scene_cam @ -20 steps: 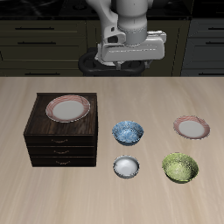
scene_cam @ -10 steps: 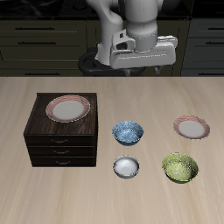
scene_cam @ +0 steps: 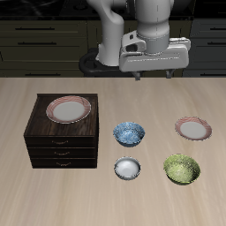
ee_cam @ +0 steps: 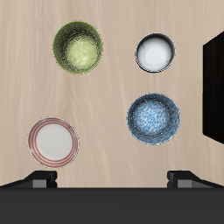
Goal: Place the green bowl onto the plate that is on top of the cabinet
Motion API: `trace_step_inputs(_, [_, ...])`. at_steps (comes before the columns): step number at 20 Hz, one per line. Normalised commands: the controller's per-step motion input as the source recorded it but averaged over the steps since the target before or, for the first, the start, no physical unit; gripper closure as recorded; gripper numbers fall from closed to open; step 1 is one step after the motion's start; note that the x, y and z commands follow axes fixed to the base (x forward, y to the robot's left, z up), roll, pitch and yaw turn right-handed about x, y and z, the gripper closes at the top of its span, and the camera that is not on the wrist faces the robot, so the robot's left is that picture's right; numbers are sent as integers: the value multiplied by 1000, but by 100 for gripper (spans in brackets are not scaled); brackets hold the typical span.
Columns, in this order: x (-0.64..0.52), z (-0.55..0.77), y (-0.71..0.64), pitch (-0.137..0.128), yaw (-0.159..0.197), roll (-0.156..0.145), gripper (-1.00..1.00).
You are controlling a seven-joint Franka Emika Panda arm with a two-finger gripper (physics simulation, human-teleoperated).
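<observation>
The green bowl (scene_cam: 182, 169) (ee_cam: 78, 47) sits on the table near the front edge, mottled yellow-green and empty. The plate (scene_cam: 69, 109), pink-rimmed with a white centre, lies on top of the dark-brown cabinet (scene_cam: 62, 141), of which only an edge (ee_cam: 215, 87) shows in the wrist view. My gripper (scene_cam: 154, 76) (ee_cam: 112, 179) hangs high above the back of the table, open, with nothing between its fingers. It is well above and behind the green bowl, far from the cabinet.
A blue patterned bowl (scene_cam: 129, 134) (ee_cam: 154, 119) stands beside the cabinet, with a small white bowl (scene_cam: 127, 168) (ee_cam: 155, 52) in front of it. A second pink-rimmed plate (scene_cam: 192, 129) (ee_cam: 53, 141) lies on the table behind the green bowl.
My gripper has travelled sideways at height, away from the cabinet's side and toward the side where the green bowl stands. The dishes have not moved.
</observation>
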Motion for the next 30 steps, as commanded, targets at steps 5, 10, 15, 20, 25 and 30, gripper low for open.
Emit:
trace_step_inputs(5, [250,94,229,-17,4,2,-100])
trace_step_inputs(10, [277,166,74,-68,3,-16,-100])
trace_step_inputs(15, [369,143,-105,-1,-49,-3,-100])
trace_step_inputs(20, [184,46,32,5,15,45,-100])
trace_step_inputs(25, [283,68,74,-20,12,18,-100])
trace_step_inputs(30, [312,-21,95,12,-15,55,-100])
